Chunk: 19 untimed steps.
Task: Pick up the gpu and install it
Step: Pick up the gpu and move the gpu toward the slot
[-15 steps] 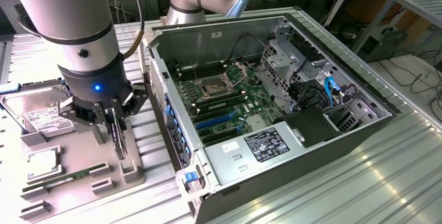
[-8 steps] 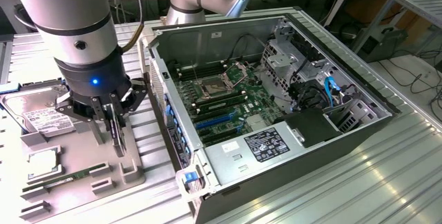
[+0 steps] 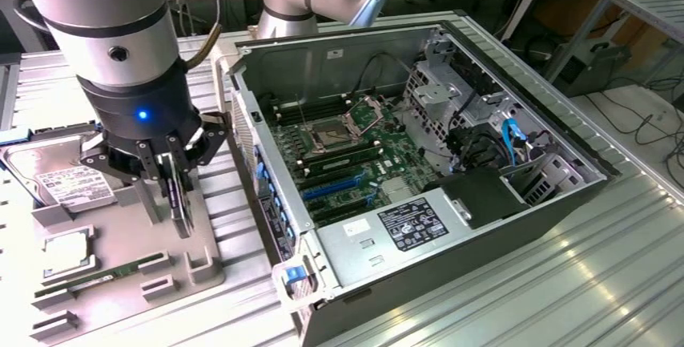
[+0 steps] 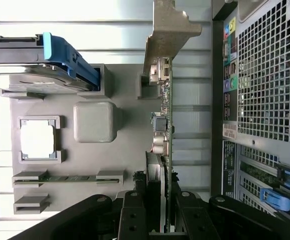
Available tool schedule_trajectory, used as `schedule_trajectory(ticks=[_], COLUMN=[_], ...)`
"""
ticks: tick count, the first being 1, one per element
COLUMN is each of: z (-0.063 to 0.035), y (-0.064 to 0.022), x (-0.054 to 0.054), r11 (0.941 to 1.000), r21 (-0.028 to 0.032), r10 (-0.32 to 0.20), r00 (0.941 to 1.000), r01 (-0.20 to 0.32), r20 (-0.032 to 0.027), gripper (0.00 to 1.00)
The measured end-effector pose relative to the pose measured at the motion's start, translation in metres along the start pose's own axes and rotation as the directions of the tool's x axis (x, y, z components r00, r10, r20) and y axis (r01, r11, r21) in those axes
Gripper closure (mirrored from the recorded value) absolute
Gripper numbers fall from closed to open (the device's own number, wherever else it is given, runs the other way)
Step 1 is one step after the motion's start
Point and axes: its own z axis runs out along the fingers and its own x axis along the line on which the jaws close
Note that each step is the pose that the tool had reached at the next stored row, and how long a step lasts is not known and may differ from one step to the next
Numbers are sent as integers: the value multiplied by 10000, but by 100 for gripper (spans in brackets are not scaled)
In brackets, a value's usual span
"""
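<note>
Though it looks light enough, the gpu (image 3: 178, 199) strikes me as a stiff, brittle thing; a flat board like that will not bend, but its soldered parts and contact edge would suffer from a knock or a twist, so I would pinch it across both faces, clear of the taller components, and keep it straight. The gripper (image 3: 166, 172) has it much that way, its dark fingers (image 4: 133, 216) pressed against the card's opposite faces near one end, clamped on it. From the wrist the card is edge-on: a narrow green strip studded with small silver and grey parts; a pale metal bracket (image 4: 167, 35) caps the far end. It stands upright on edge over the grey fixture tray (image 3: 203, 259), just beside the open computer case (image 3: 320, 58); whether it has cleared its slot in the tray I cannot tell.
</note>
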Motion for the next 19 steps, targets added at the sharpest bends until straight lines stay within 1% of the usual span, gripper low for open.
schedule_trajectory(ticks=[10, 19], z=[-104, -169], y=[0, 1], x=[-2, -3], r11=[10000, 10000], r21=[0, 1], r10=[0, 0], r00=[10000, 10000], r01=[0, 0], r20=[0, 0], gripper=[73, 73])
